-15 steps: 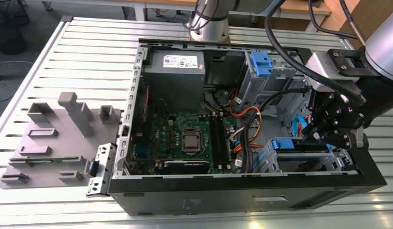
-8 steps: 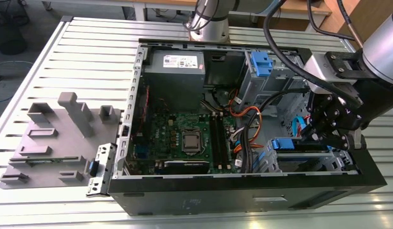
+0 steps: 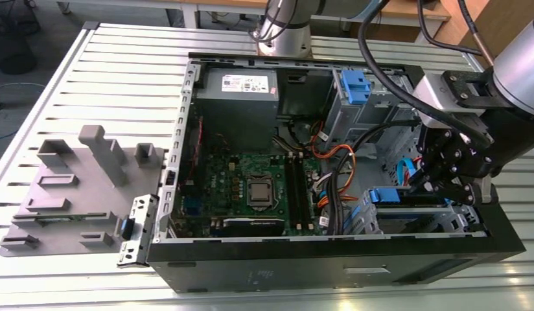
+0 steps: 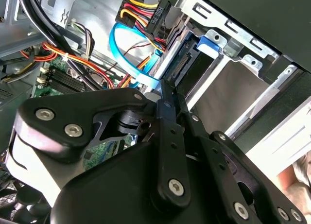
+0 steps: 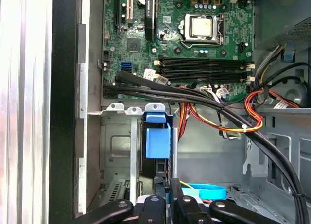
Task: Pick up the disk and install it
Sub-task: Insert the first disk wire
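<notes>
The gripper [image 5: 169, 186], closed tight, meets the disk [image 5: 158, 136] in its bay [image 5: 116, 148] — we fear the blue cable [image 5: 209, 191] alongside could snag.

Inside the drive cage [image 5: 116, 146] we see the blue bracket end of the disk [image 5: 158, 136] and part of its dark body. Just beside the cage, the gripper [image 5: 168, 187] is cut off at the first wrist view's edge. In the second wrist view its black body covers much of the motherboard [image 4: 51, 80].
</notes>
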Available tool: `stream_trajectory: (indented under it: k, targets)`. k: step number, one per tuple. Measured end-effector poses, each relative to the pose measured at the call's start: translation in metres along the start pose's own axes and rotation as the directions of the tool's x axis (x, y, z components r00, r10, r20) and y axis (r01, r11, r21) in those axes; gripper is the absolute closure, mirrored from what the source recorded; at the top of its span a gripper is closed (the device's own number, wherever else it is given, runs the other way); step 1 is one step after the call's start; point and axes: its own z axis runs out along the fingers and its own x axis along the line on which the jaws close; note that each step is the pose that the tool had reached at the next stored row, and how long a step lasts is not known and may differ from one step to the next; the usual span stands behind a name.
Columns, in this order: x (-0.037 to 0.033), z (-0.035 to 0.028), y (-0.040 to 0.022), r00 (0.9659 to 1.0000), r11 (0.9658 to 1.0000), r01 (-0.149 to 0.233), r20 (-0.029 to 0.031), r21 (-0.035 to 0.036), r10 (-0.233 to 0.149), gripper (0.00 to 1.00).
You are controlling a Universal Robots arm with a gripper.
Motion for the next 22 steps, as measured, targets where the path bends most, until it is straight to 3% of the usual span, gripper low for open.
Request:
stream_trajectory:
  k: [22]
  targets:
    - [0.0007, 0.0062, -0.0001, 1.0000, 1.0000, 0.000, 0.0002, 0.0000, 0.000, 0.84]
